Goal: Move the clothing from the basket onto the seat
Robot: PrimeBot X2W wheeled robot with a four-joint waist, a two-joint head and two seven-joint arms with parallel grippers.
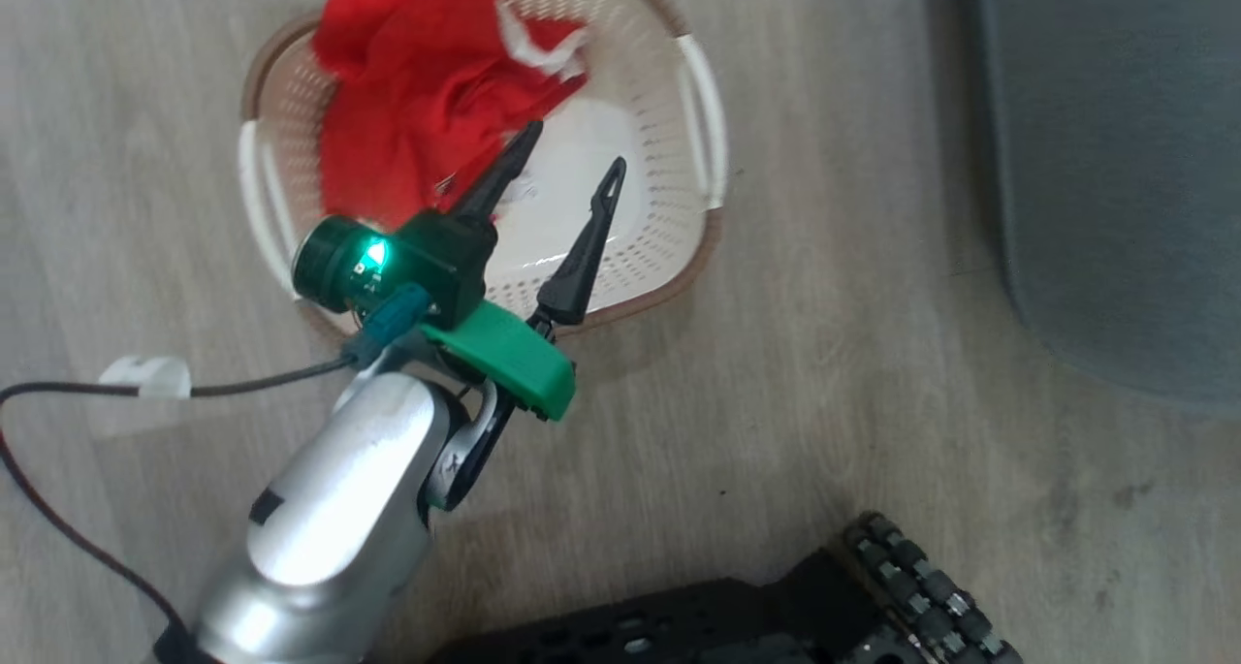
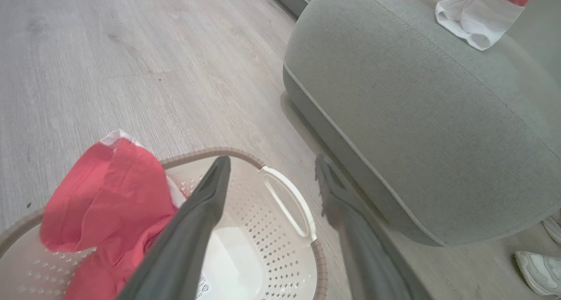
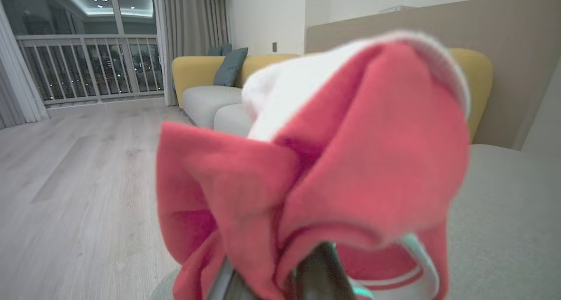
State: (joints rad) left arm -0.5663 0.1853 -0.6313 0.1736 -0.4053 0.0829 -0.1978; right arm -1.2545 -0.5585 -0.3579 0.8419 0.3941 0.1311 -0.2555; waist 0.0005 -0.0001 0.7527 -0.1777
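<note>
Loosely, clothing (image 1: 417, 92) fills half the basket (image 1: 667, 199) — left fingers (image 1: 499, 174) spread, empty; right fingers (image 3: 316, 274) clamp 1 garment (image 3: 350, 160).

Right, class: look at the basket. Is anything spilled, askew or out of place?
Yes. The red garment is not fully inside the basket: a fold hangs out over the rim farthest from the robot. Nothing looks damaged.

Red clothing (image 1: 407, 92) heaps over the left half of the basket (image 1: 669, 189). The right half lies bare beneath the left gripper (image 1: 574, 145), its 2 fingers spread. Open floor (image 1: 853, 334) separates basket and seat (image 1: 1115, 160), whose near top is free.
</note>
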